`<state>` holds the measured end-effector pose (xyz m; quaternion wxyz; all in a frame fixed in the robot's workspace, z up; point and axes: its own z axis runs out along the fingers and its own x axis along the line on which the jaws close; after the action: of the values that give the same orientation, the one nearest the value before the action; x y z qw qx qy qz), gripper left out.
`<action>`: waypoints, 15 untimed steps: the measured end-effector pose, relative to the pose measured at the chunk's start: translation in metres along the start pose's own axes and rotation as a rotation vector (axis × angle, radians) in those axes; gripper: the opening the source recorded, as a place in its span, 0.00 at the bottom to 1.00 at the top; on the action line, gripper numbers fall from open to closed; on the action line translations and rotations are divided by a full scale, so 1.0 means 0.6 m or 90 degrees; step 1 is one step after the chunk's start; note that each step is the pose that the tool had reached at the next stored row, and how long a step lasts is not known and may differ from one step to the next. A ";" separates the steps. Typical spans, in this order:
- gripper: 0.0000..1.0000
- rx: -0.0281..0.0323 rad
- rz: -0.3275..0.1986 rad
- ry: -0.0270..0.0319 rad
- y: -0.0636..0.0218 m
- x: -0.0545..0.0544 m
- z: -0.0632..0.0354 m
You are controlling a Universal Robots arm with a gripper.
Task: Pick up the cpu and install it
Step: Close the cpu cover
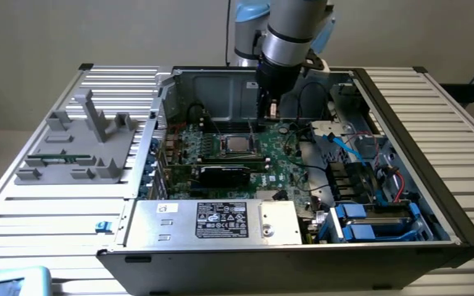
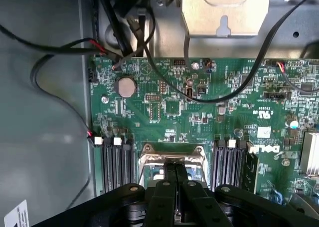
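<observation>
The cpu [image 1: 237, 145] is a small silver-grey square lying flat inside the dark socket frame on the green motherboard [image 1: 282, 163] of the open computer case. My gripper [image 1: 271, 112] hangs above the board, a little behind the socket and toward the exterior view's right. It is apart from the chip. In the wrist view the black fingers [image 2: 168, 179] are pressed together with nothing between them, in front of the socket's metal bracket [image 2: 172, 152]. A sliver of the cpu [image 2: 155, 175] shows beside them.
A silver box with a white label [image 1: 220, 222] spans the case front. Blue drive bays [image 1: 369, 222] and loose cables [image 1: 348, 148] fill the exterior view's right side. A grey fixture [image 1: 81, 145] stands on the slatted table outside the case. Black memory slots [image 2: 117, 162] flank the socket.
</observation>
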<state>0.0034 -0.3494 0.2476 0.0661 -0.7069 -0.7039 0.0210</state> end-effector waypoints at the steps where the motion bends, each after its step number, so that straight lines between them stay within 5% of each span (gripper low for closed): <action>1: 0.12 0.0000 0.000 -0.0001 -0.005 0.000 0.001; 12: 0.12 0.0000 0.000 0.0000 -0.065 -0.001 0.012; 15: 0.12 -0.0026 0.000 0.0000 -0.080 -0.002 0.021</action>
<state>-0.0460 -0.3498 0.2408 0.0646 -0.7068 -0.7042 0.0196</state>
